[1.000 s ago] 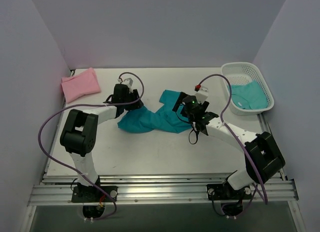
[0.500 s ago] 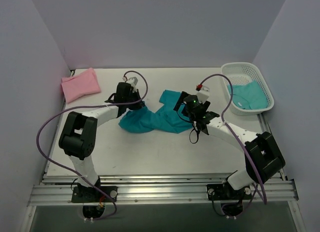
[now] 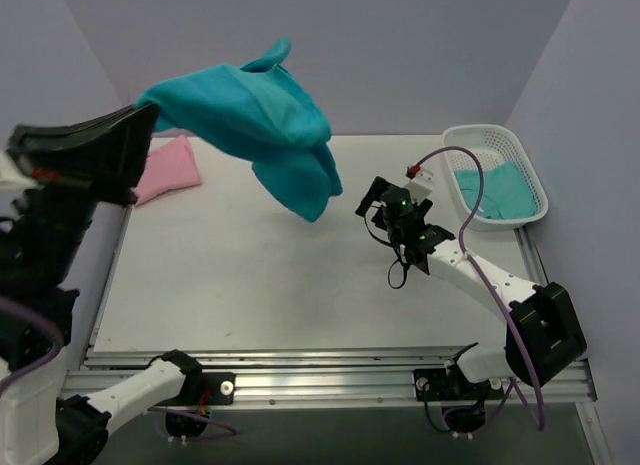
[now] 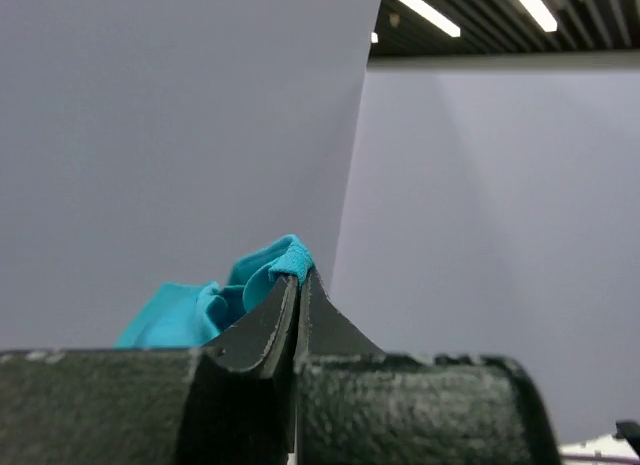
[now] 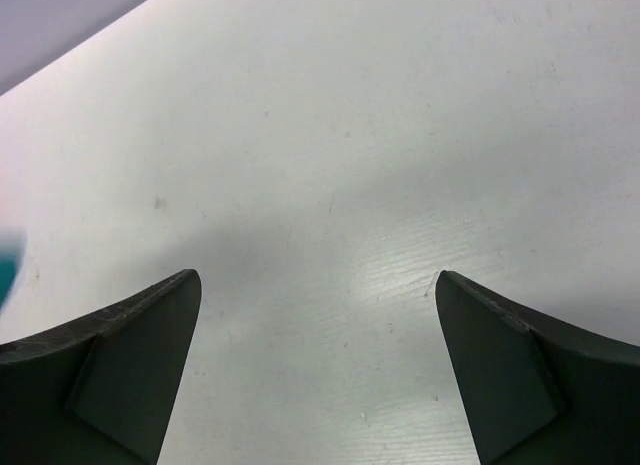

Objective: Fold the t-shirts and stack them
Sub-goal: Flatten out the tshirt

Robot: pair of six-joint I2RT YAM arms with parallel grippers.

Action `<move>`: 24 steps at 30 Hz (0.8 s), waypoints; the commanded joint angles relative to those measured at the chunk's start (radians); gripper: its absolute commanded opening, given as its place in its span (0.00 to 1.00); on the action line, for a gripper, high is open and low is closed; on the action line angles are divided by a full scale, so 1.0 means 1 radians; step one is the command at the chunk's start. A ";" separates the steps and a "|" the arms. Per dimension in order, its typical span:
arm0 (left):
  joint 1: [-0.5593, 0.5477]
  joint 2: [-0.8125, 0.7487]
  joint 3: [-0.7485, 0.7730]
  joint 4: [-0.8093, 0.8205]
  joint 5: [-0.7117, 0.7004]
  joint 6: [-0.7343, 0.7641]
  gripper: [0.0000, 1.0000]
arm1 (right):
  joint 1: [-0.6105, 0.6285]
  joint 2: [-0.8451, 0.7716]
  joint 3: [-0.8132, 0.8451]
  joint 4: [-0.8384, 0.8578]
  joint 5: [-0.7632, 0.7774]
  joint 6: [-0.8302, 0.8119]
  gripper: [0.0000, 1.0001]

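Note:
My left gripper (image 3: pixel 150 113) is raised high, close to the top camera, and is shut on a corner of a teal t-shirt (image 3: pixel 255 115). The shirt hangs bunched in the air above the table. In the left wrist view the jaws (image 4: pixel 298 277) are pressed together with teal cloth (image 4: pixel 200 310) pinched at their tips. My right gripper (image 3: pixel 374 201) is open and empty low over the table middle; its view (image 5: pixel 315 275) shows only bare tabletop between the fingers. A folded pink t-shirt (image 3: pixel 175 167) lies at the back left. More teal t-shirts (image 3: pixel 495 190) lie in the basket.
The white mesh basket (image 3: pixel 500 135) stands at the back right corner. The raised left arm (image 3: pixel 60 205) fills the left side of the top view and hides part of the table edge there. Grey walls close in the table.
My left arm has swung up from the table, lifting the teal t-shirt off the surface into the air. My right gripper has stayed open and moved slightly right.

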 commanded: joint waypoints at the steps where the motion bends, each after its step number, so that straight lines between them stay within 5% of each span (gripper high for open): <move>1: 0.004 0.010 -0.079 -0.110 -0.175 0.073 0.03 | -0.006 -0.054 -0.008 -0.012 0.030 0.007 1.00; 6: 0.019 0.129 -0.317 -0.040 -0.347 0.080 0.02 | -0.002 -0.063 -0.011 -0.020 0.024 0.013 1.00; 12: 0.116 0.352 -0.501 0.126 -0.208 0.006 0.03 | 0.006 -0.117 -0.022 -0.043 0.045 0.012 1.00; 18: 0.197 0.541 -0.510 0.172 -0.001 -0.055 0.37 | 0.017 -0.139 -0.025 -0.054 0.057 0.012 1.00; 19: 0.198 0.546 -0.529 0.192 0.024 -0.061 0.62 | 0.020 -0.136 -0.026 -0.052 0.057 0.015 1.00; 20: 0.198 0.556 -0.536 0.221 0.032 -0.064 0.74 | 0.023 -0.134 -0.025 -0.051 0.061 0.015 1.00; 24: 0.196 0.547 -0.543 0.209 -0.019 -0.087 0.84 | 0.058 -0.126 -0.014 -0.052 0.062 0.016 1.00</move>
